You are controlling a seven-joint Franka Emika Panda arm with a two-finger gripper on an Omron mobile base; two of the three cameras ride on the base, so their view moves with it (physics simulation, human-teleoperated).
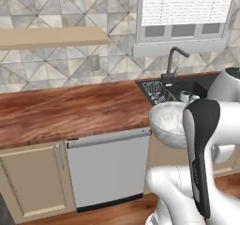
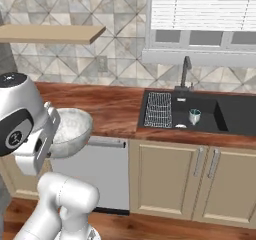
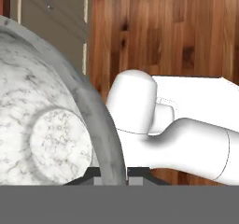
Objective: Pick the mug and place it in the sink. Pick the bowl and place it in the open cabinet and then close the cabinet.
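Note:
The mottled grey-white bowl (image 1: pixel 168 122) hangs in the air in front of the counter edge, left of the sink (image 2: pixel 232 115). My gripper (image 3: pixel 114 174) is shut on the bowl (image 3: pixel 51 125), its rim pinched between the two fingertips. From the right base view the bowl (image 2: pixel 72 128) sits beside my hand, above the dishwasher. A small pale mug (image 2: pixel 194 116) stands upright inside the black sink (image 1: pixel 199 85), right of the white wire rack (image 2: pixel 159 109). A beige wall shelf (image 1: pixel 51 36) shows at upper left; the open cabinet is out of frame.
A wooden counter (image 1: pixel 70 109) runs left of the sink. A dark gooseneck faucet (image 2: pixel 186 71) rises behind the basin under a window. A silver dishwasher front (image 1: pixel 108 165) and beige base cupboard doors (image 2: pixel 165 176) stand below the counter.

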